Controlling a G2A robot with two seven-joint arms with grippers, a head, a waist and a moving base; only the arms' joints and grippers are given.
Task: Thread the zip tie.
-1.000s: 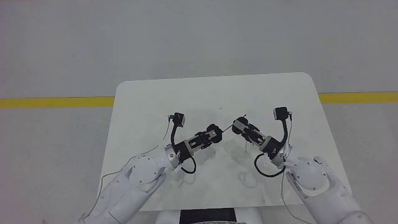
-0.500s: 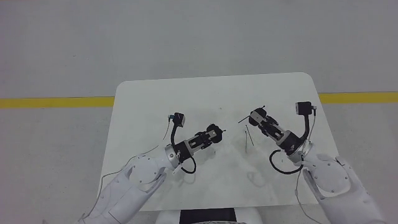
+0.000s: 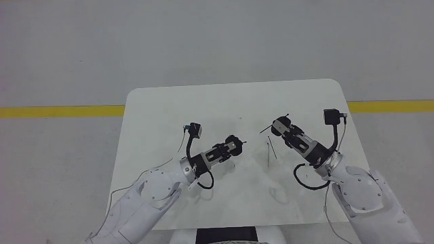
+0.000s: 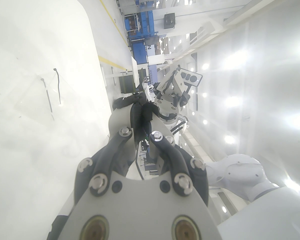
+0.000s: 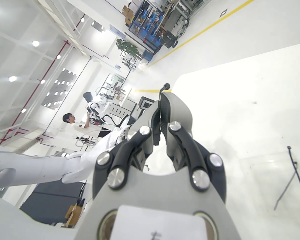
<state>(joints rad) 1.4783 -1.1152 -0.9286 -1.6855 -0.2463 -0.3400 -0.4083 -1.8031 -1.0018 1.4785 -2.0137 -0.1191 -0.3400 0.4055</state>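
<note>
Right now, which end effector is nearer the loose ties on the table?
Right. The right end effector hangs just past the far ends of the loose ties; the left end effector sits farther off to their left.

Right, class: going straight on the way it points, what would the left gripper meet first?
Most likely the right gripper, shut on a thin black plastic zip tie; it lies directly ahead of the left gripper, though height is unclear.

Bright — harsh glare from ceiling lights (image 4: pixel 232 101)
</note>
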